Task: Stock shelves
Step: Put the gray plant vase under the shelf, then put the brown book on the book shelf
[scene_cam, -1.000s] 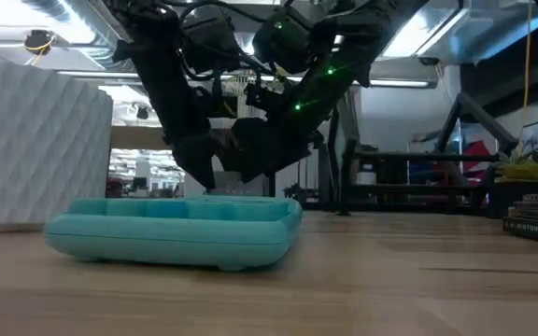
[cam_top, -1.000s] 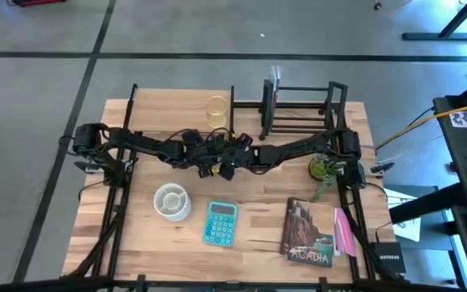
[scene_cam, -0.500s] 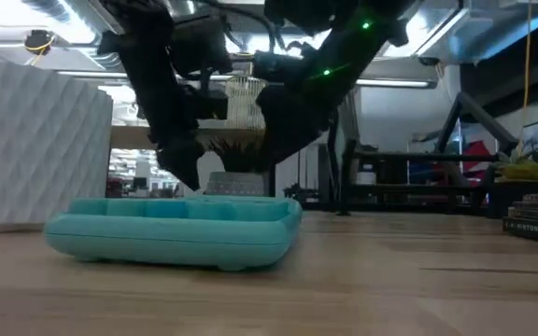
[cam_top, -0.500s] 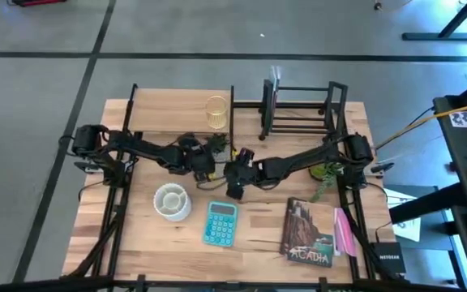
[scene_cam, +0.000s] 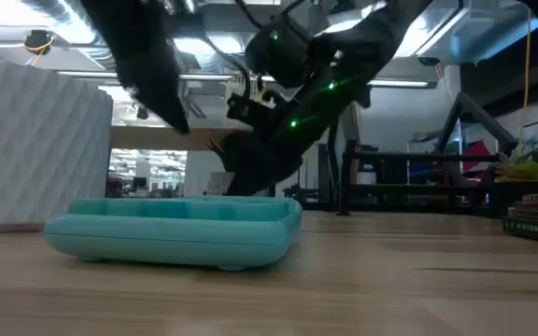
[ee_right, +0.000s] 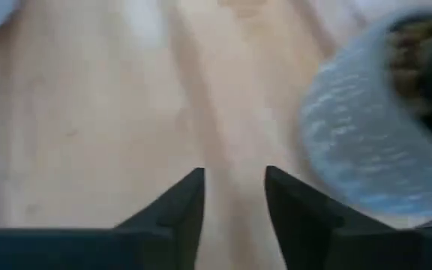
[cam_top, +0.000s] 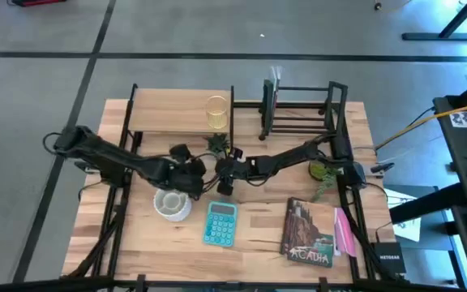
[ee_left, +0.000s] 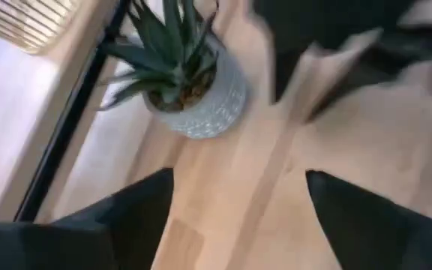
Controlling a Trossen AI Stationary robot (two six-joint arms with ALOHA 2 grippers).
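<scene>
A small succulent in a grey pot (cam_top: 216,146) stands on its base on the tabletop, just in front of the light-wood shelf (cam_top: 169,118), which carries a gold wire cup (cam_top: 216,111). The black bar rack (cam_top: 298,109) stands at the far right. My left gripper (cam_top: 194,169) hovers open on the near-left side of the pot (ee_left: 201,97), with nothing between its fingers. My right gripper (cam_top: 221,177) is open just on the near side of the pot (ee_right: 366,142) and points toward the table's left, close over the wood.
A white round organiser (cam_top: 171,203), a teal calculator (cam_top: 220,223) and a book (cam_top: 308,231) lie along the near half of the table. A leafy green plant (cam_top: 323,169) and a pink cloth or pouch sit at the right. There is bare wood between the pot and the calculator.
Both grippers were bunched over the spot where the succulent stands; they have drawn apart and the plant now shows on the table. My left gripper has backed toward the table's left and risen. My right gripper dipped toward the near edge, then came back beside the pot.
</scene>
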